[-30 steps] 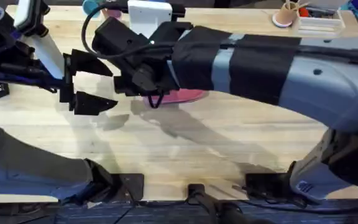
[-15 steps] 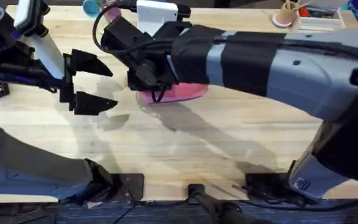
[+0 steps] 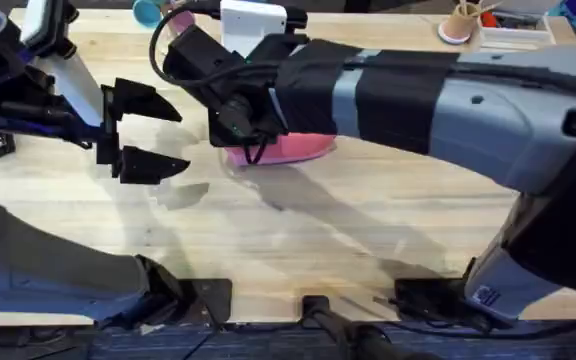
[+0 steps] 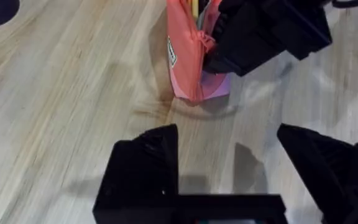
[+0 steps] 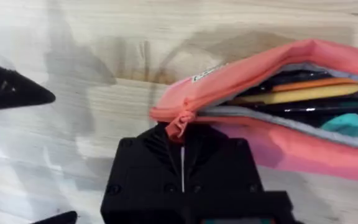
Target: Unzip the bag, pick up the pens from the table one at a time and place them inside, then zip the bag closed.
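Right wrist view: right gripper (image 5: pixel 182 140) jaws clamped on zipper tab at end of bag (image 5: pixel 303 118); bag gaping, pens (image 5: pixel 297 93) inside. Left gripper (image 3: pixel 153 130) jaws apart, near bag, above table (image 3: pixel 298 240).

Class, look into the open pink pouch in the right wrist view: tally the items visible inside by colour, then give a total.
Inside the bag, by the right claw:
Orange pen: 1
Yellow pen: 1
Teal item: 1
Dark pens: number unclear
Total clearly coloured: 3
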`<state>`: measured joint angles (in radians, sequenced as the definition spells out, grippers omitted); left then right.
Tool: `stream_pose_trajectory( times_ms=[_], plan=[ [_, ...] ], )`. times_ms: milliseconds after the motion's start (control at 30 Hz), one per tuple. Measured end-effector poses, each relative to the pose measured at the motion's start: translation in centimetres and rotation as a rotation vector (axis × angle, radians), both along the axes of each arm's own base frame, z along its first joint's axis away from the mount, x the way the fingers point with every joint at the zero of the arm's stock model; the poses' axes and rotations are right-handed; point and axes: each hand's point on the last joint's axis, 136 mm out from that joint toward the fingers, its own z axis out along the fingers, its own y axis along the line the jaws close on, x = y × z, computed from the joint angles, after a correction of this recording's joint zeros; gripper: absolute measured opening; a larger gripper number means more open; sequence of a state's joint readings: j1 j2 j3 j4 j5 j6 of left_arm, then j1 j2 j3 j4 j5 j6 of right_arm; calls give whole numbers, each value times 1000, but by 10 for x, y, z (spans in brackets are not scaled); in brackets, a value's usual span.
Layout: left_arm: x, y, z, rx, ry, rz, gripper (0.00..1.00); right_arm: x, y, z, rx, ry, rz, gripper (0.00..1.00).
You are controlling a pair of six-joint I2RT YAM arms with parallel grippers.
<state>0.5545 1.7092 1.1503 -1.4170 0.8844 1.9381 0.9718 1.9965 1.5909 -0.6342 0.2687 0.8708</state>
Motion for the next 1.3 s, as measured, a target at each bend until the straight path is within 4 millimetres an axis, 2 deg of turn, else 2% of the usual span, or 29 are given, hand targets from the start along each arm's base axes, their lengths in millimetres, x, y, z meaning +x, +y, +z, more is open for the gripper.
stream_pose_trajectory(
  times_ms=[267, 600, 800, 1100, 1300],
  plan=[
    [1, -1, 2, -11, -5, 5, 993, -5, -5, 1, -58, -1, 98, 31],
    [2, -8, 12, -79, 1, 31, 993, -9, -8, 58, -19, -95, 220, 31],
    [4, -10, 12, -78, -14, 22, 993, -9, -8, 63, -24, -108, 248, 31],
    [17, -44, 6, -48, -65, -99, 993, -7, -10, 63, -35, -115, 263, 31],
    [25, -72, 2, -75, -27, -134, 993, 1, -17, 63, -36, -114, 242, 31]
  ],
)
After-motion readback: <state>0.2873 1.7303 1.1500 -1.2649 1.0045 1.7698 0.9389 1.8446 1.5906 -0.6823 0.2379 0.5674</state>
